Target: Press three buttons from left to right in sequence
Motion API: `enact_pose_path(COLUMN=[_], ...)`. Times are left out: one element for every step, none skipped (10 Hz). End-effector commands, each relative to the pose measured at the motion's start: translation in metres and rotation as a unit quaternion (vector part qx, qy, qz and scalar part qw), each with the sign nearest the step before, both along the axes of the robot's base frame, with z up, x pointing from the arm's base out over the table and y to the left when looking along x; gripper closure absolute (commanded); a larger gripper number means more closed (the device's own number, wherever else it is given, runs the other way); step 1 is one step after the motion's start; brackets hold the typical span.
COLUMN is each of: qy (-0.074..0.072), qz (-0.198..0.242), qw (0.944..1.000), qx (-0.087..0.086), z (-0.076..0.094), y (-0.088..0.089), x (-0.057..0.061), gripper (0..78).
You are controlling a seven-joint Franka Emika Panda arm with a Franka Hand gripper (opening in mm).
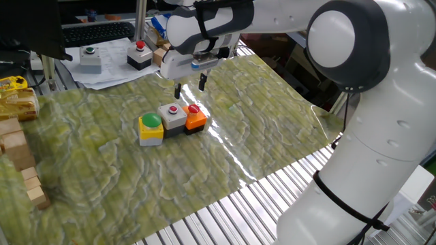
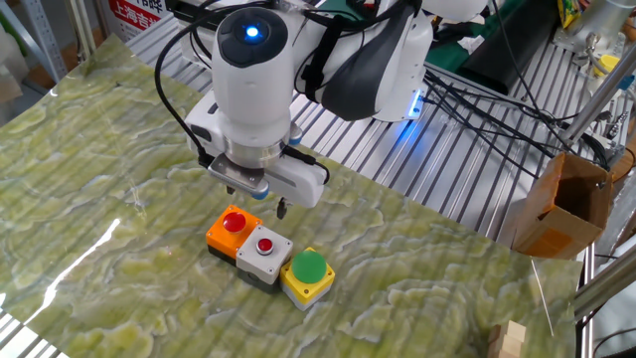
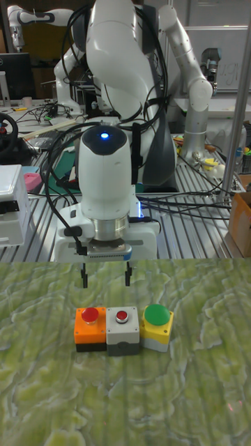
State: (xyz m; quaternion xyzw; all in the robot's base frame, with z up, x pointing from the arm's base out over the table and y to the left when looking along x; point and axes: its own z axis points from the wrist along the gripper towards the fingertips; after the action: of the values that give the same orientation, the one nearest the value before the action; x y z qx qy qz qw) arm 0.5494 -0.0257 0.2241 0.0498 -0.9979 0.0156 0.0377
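Three button boxes stand in a touching row on the green mat: a yellow box with a green cap [image 1: 150, 128] [image 2: 307, 273] [image 3: 157, 324], a grey box with a small red cap [image 1: 172, 116] [image 2: 263, 251] [image 3: 123, 327] and an orange box with a red cap [image 1: 195, 117] [image 2: 232, 229] [image 3: 90, 326]. My gripper [image 1: 190, 87] [image 2: 256, 201] [image 3: 105, 277] hangs just behind the row, above the mat, over the orange and grey boxes' far side. Its fingers point down, spread wide apart and open, touching nothing.
A separate grey box with a green button [image 1: 89, 58] and a black box with a red button [image 1: 139, 56] sit on papers at the back. Wooden blocks [image 1: 20, 163] line the mat's left edge. A cardboard box [image 2: 566, 204] stands beyond the mat.
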Motion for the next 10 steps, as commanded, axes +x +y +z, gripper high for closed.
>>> enact_pose_path(qy=[-0.018,-0.019,-0.019,-0.019,-0.019,-0.020,-0.020,-0.019,-0.019,-0.014], qz=[0.009,0.009,0.015,0.016,0.025,0.029,0.029,0.030,0.031,0.031], qw=[0.9998,0.9998,0.9997,0.9997,0.9995,0.9994,0.9994,0.9994,0.9994,0.9994], qx=[0.003,0.003,0.003,0.003,0.002,0.003,0.003,0.003,0.003,0.002], z=[-0.069,-0.071,-0.071,-0.071,-0.073,-0.074,-0.073,-0.067,-0.065,-0.054], y=[0.010,0.010,0.007,0.005,-0.004,-0.008,-0.008,-0.009,-0.009,-0.011], x=[0.031,0.032,0.037,0.038,0.043,0.045,0.045,0.045,0.045,0.043], gripper=[0.1,0.1,0.1,0.1,0.1,0.1,0.1,0.1,0.1,0.1])
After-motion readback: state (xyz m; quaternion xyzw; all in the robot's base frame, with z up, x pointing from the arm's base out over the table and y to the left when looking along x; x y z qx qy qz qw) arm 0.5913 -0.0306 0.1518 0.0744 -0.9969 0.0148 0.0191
